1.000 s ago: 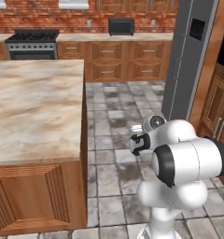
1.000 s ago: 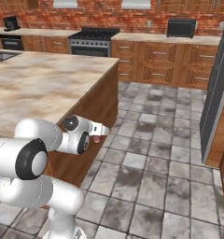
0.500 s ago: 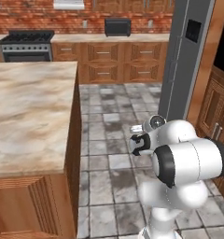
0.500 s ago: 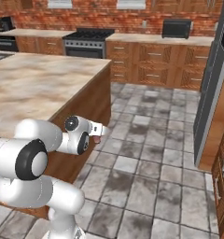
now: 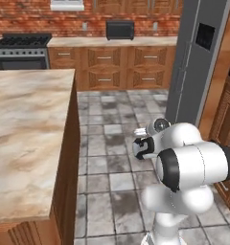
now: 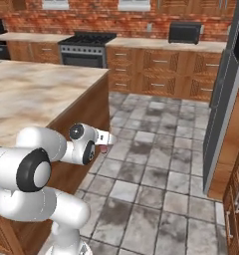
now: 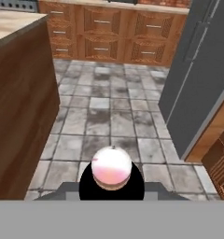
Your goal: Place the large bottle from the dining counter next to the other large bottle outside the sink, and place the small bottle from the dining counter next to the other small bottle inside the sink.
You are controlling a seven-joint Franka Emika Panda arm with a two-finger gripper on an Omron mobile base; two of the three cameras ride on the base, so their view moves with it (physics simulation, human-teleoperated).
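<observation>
Small bottle [image 7: 111, 169]: pinkish-white and stubby, sitting at the bottom centre of the hand view with its rounded end facing the camera; a sliver of pink is also peeking out past the hand in the right base view [image 6: 104, 148], left of centre.
Gripper [image 6: 105, 144]: pinching the small bottle with its fingers drawn narrow around it, holding it in the air above the grey tiled floor [image 6: 156, 169].
Arm: folding close to the body, showing lower right in the left base view and lower left in the right base view.
Dining counter [image 5: 26, 134]: marbled beige top lying along the left of the left base view, its reddish wooden side [image 7: 20, 107] standing at the left of the hand view.
Refrigerator [image 5: 196, 57]: grey, rising at upper right.
Stove [image 5: 22, 50]: sitting against the brick wall, upper left.
Microwave [image 5: 120, 29]: resting on the back counter, top centre.
</observation>
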